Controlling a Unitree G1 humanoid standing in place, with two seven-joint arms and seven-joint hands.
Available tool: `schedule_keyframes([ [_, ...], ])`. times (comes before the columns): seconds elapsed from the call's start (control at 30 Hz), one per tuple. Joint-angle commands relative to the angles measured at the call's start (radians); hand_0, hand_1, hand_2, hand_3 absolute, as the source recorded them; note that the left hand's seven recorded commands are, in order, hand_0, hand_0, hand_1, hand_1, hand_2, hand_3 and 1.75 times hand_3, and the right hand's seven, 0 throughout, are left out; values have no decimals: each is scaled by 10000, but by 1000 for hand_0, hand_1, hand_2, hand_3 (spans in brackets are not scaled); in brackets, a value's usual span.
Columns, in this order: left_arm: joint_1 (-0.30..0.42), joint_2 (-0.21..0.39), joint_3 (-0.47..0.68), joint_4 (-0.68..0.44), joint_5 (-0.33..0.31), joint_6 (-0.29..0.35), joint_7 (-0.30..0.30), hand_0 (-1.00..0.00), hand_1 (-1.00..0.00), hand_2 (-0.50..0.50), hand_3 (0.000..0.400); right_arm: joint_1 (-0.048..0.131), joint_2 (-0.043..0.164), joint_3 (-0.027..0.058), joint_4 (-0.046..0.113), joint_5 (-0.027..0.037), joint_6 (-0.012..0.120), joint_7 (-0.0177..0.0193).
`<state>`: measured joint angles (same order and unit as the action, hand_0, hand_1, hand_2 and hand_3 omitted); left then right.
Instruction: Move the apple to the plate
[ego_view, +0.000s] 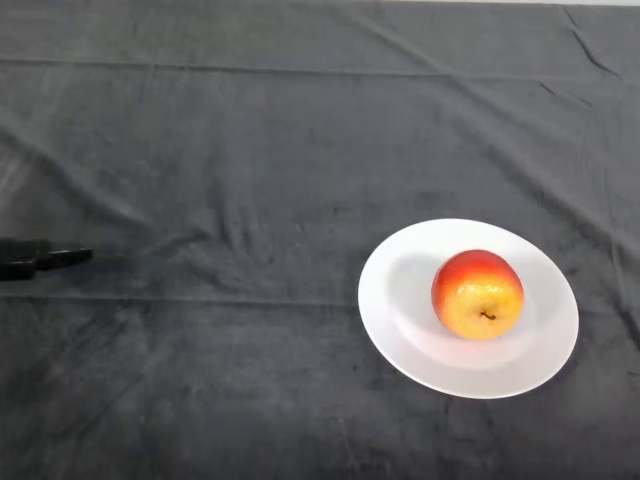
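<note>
A red and yellow apple (478, 294) sits upright on the white plate (398, 325), a little right of the plate's middle, its stem facing up. The plate lies on the dark cloth at the right of the head view. Only the black fingers of my left hand (45, 259) show, at the far left edge. They stretch out straight well over the cloth, pointing right, and hold nothing. The hand is open and far from the apple and the plate.
A dark grey cloth (250, 150) with shallow folds and creases covers the whole table. Nothing else lies on it.
</note>
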<state>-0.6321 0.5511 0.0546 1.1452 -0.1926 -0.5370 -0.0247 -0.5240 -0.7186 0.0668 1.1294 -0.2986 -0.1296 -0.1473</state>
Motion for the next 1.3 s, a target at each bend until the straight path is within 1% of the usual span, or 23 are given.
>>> schedule_keyframes([
  [0.03, 419, 744, 396, 365, -292, 153, -10, 0, 0, 0, 0, 799, 512, 265, 371, -215, 145, 125],
  [0.2, 783, 890, 908, 434, -578, 278, 52, 0, 0, 0, 0, 801, 512, 264, 365, -214, 148, 126],
  [0.43, 1127, 1170, 1590, 527, -950, 635, 113, 0, 0, 0, 0, 803, 512, 263, 361, -213, 152, 128],
  [0.7, 1387, 1554, 2325, 555, -1346, 970, 190, 0, 0, 0, 0, 803, 512, 262, 360, -213, 153, 129],
  [0.93, 1559, 1796, 2942, 545, -1665, 1169, 375, 0, 0, 0, 0, 801, 512, 263, 363, -214, 153, 129],
  [1.3, 1725, 1971, 3725, 473, -2029, 1282, 740, 0, 0, 0, 0, 796, 512, 264, 373, -216, 149, 128],
])
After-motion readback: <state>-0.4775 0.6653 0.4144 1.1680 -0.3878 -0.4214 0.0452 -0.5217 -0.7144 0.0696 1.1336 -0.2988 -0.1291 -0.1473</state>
